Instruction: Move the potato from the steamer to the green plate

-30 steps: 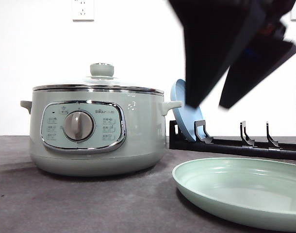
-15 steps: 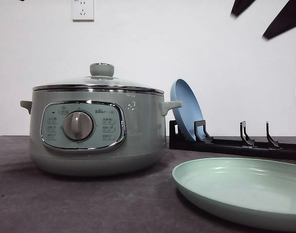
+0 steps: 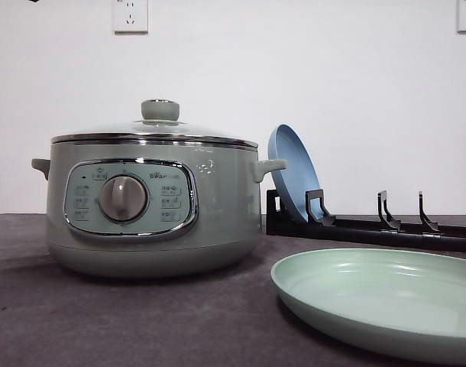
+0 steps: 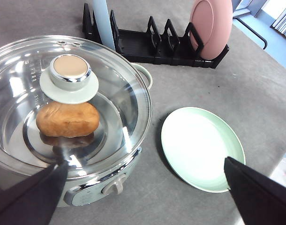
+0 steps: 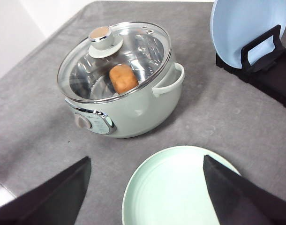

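The steamer (image 3: 153, 199) stands on the left of the grey table with its glass lid (image 4: 68, 98) on. Through the glass, the orange-brown potato (image 4: 68, 119) lies on the steamer's metal floor, also visible as the potato (image 5: 123, 78) in the right wrist view. The green plate (image 3: 386, 302) lies flat and empty to the right of the steamer. My left gripper (image 4: 145, 164) hangs open, high over the steamer's near edge and the green plate (image 4: 201, 147). My right gripper (image 5: 146, 159) is open too, high above the green plate (image 5: 180, 187), holding nothing.
A black dish rack (image 3: 370, 229) stands behind the green plate. It holds an upright blue plate (image 3: 294, 180) at its left end and a pink plate (image 4: 211, 26) at its right end. The lid has a green knob (image 3: 160, 109).
In the front view, dark gripper fingers that hung at the upper right have risen up and right, out of the picture. The steamer, lid and plates have not moved.
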Motion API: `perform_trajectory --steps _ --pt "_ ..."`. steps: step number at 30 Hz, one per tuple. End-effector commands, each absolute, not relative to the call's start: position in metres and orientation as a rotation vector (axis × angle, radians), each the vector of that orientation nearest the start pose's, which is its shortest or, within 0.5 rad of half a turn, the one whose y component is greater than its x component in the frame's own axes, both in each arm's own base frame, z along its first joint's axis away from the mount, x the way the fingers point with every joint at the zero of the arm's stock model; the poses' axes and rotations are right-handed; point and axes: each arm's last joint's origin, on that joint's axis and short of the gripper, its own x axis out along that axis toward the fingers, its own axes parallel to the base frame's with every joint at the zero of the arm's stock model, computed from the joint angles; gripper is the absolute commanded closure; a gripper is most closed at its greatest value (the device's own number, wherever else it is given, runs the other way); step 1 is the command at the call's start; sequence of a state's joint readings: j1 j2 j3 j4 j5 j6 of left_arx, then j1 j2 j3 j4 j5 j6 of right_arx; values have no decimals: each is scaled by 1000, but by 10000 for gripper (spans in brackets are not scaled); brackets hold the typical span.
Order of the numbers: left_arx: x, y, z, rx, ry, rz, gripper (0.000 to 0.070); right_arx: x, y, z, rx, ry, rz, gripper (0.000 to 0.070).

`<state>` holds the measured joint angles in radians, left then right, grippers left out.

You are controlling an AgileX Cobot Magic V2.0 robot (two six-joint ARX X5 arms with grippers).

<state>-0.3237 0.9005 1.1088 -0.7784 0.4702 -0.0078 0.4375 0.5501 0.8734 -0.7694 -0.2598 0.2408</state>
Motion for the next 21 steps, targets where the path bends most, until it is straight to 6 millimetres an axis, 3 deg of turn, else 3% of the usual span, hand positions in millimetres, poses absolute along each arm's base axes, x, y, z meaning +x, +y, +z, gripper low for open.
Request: perform_trajectory --steps 1,8,21 --pt "151 -65 374 -31 561 -782 25 80 46 332 229 539 622 220" --pt "151 -65 374 -31 561 -782 24 68 41 326 261 511 621 220" --pt "151 -65 376 -59 582 -760 25 70 41 331 279 450 635 220"
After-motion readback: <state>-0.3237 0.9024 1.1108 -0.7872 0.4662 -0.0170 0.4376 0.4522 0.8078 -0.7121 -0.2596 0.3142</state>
